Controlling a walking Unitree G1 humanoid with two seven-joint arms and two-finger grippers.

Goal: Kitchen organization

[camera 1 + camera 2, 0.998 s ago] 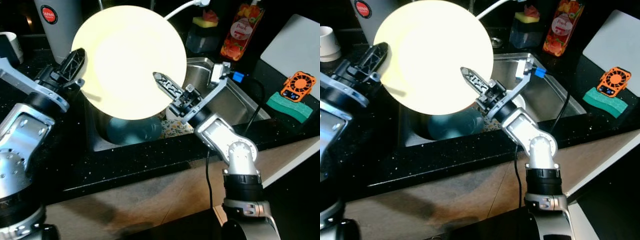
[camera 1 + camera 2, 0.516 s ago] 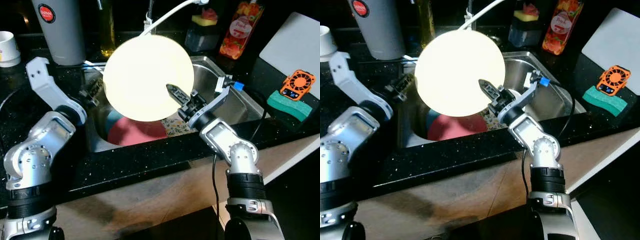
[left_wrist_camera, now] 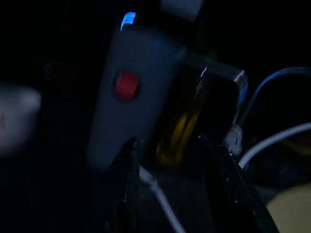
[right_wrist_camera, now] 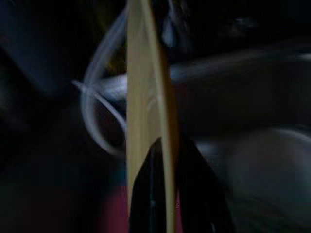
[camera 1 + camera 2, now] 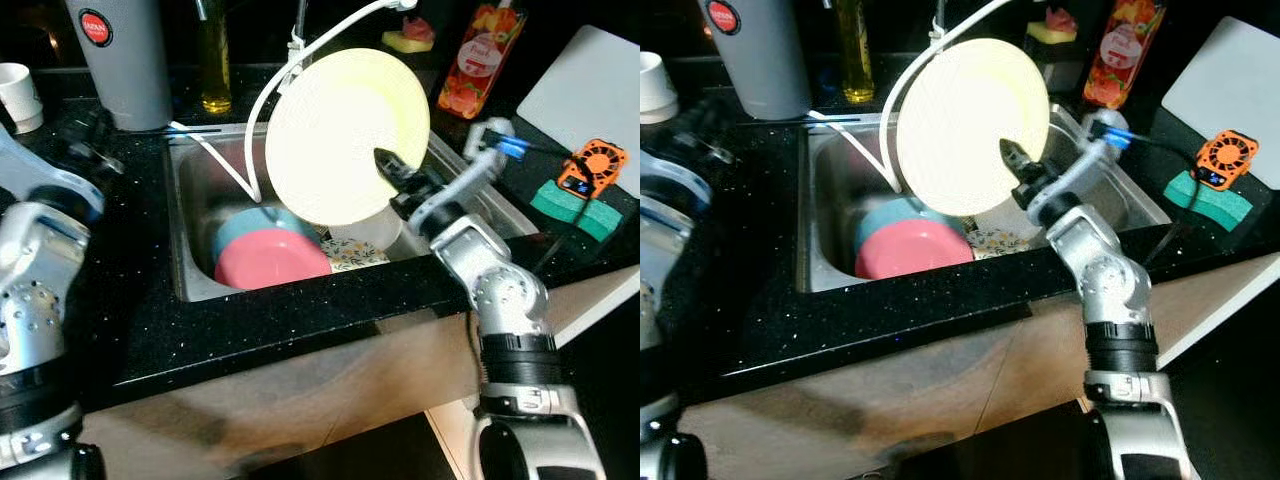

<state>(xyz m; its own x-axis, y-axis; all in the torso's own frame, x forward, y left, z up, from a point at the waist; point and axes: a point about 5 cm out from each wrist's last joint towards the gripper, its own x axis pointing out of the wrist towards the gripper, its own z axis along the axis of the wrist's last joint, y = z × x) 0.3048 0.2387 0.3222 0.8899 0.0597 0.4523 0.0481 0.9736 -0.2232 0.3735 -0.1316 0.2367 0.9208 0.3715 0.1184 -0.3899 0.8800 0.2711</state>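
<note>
Plate held on edge above the sink

Plate [image 5: 345, 135] — pale yellow, round — stands nearly upright in the air over the sink [image 5: 190, 260], its face toward my head. My right gripper [image 5: 392, 170] has it at the lower right rim; in the right wrist view the plate's edge [image 4: 146, 111] runs straight between my two black fingers [image 4: 143, 194], which pinch it from either side.

Under the plate, in the basin, a pink plate [image 5: 268, 260] lies on a blue one [image 5: 240, 228], and a patterned dish [image 5: 352, 255] sits just beside them toward the basin's right. A white hose [image 5: 255, 130] curves down from the tap at the back edge into the sink.

My left gripper [image 3: 170, 194] is off over the counter's left side — fingers spread, nothing between them — facing a grey canister [image 5: 118, 50] and a yellow bottle [image 5: 212, 60] at the back of the counter. At the counter's right end lie a green sponge [image 5: 570, 208] and a small orange fan [image 5: 597, 170]; a red soap bottle [image 5: 482, 62] stands behind the sink.
</note>
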